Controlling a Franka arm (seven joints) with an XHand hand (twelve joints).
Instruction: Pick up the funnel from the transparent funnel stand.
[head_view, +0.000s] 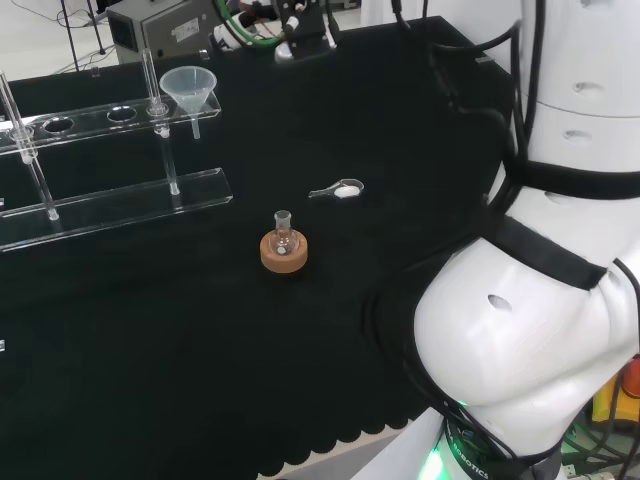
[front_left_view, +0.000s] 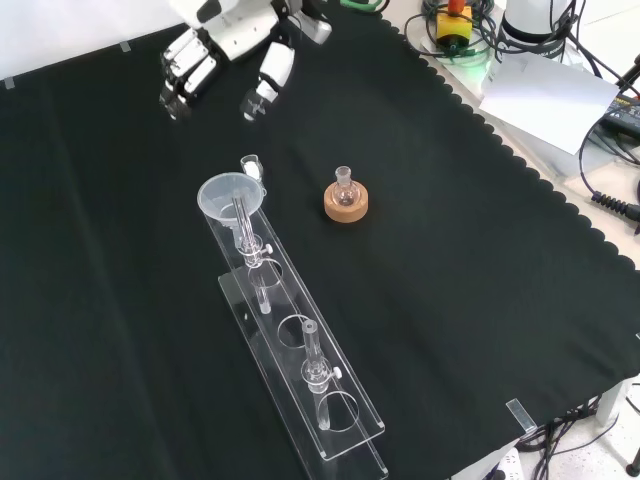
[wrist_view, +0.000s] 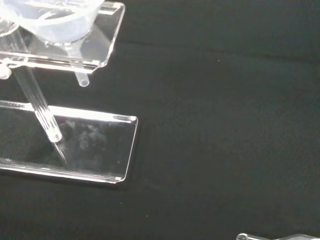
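Black cloth is covering most of the bench, and I am hanging my hand (front_left_view: 225, 55) over its far part, near the top edge of the front view. My fingers (front_left_view: 186, 72) are pointing down toward the cloth, fairly straight and spread a little apart from the thumb, and I am holding nothing.

From there the funnel (front_left_view: 230, 196) is lying nearer the camera in the front view, well apart from my fingertips with bare cloth between us. It is sitting upright in the end hole of the transparent funnel stand (front_left_view: 300, 350), the end closest to me, its wide mouth facing up and its stem hanging straight down through the top plate. The stand's long axis is running away from me, toward the lower right of the front view, so the funnel is the first piece I am meeting along it. In the wrist view I am seeing the stem (wrist_view: 80, 78) poking out below the plate, and the base plate (wrist_view: 100, 145) under it.

Off to the right in the front view, a small round-bottom flask (front_left_view: 345, 185) is resting on its cork ring (front_left_view: 346, 205), clear of my line. Just beside the funnel, on my side of it, a small clear scoop (front_left_view: 251, 164) is lying on the cloth. I judge I am needing to travel toward the funnel and then close round its cone from above.
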